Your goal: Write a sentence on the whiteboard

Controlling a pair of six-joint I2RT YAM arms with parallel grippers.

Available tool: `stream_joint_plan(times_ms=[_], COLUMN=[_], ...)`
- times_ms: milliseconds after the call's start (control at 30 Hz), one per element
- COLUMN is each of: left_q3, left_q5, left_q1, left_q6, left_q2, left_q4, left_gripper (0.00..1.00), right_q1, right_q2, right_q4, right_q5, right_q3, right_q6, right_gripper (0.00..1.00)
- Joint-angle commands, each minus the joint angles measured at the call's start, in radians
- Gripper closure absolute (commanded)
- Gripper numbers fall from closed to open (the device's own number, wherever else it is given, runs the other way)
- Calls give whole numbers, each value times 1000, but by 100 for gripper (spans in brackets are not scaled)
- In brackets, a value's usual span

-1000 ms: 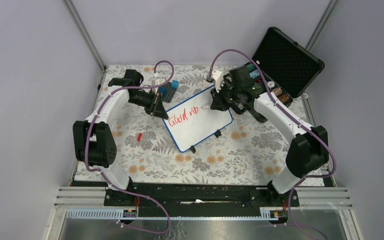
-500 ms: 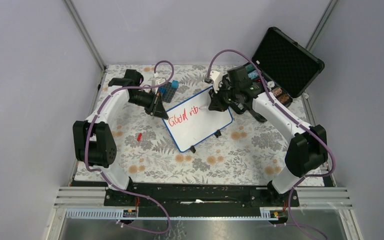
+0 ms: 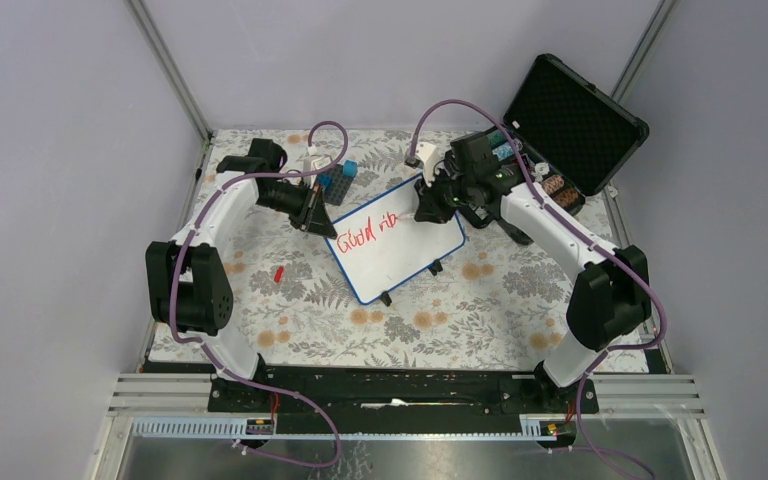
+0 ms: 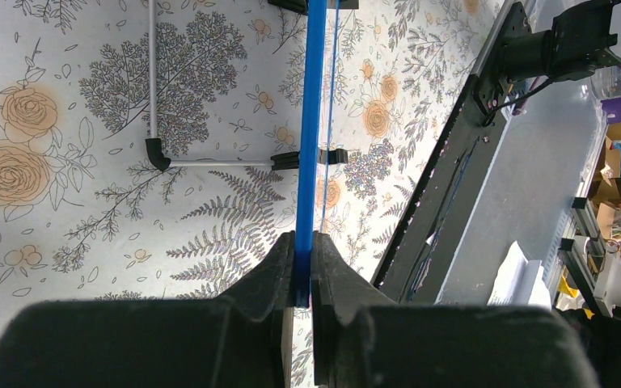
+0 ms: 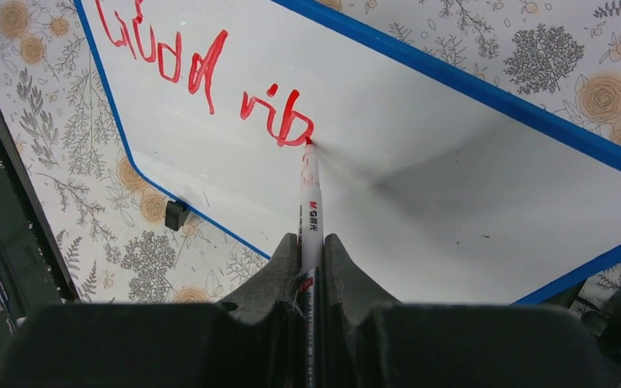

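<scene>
While left jaws pinch the whiteboard (image 4: 310,145) by its rim, right jaws clamp a marker (image 5: 310,218), tip touching the sentence (image 5: 210,69).

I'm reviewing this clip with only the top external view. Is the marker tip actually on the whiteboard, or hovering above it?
Observer: On it. In the right wrist view the marker tip touches the whiteboard at the foot of the last red letter of the sentence, which reads roughly "Good vib".
Operator: Is that marker firmly held?
Observer: The right gripper is shut on the marker, which sticks straight out between its fingers.
Operator: And the left arm?
Observer: In the left wrist view the left gripper is shut on the whiteboard's blue edge, seen edge-on.
</scene>
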Motion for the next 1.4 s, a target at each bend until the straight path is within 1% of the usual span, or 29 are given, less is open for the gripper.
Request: stream_joint_plan(times_ms=[0,367,633,933,1367], left_q3=[-5,-3,-1,-2,-2], left_q5=[-37,-42,-39,-42,-43], left_q1=[-15,-15,-14,-14,-14], left_q6=[17,16,16,19,19], left_q2=[0,-3,1,1,-1], left_q4=[25,25,26,25,25], left_gripper=[100,100,100,100,100], right_q1=[-25,-42,-37,4,10], right_q2=[-11,3,26,33,-1], right_q4=[10,-2,-15,-16,-15], right_q5=[39,59,13,11,32], right_q3=[39,76,111,89,10], right_q6=[-25,-39,-19,-22,-41], right_gripper=[100,100,100,100,100])
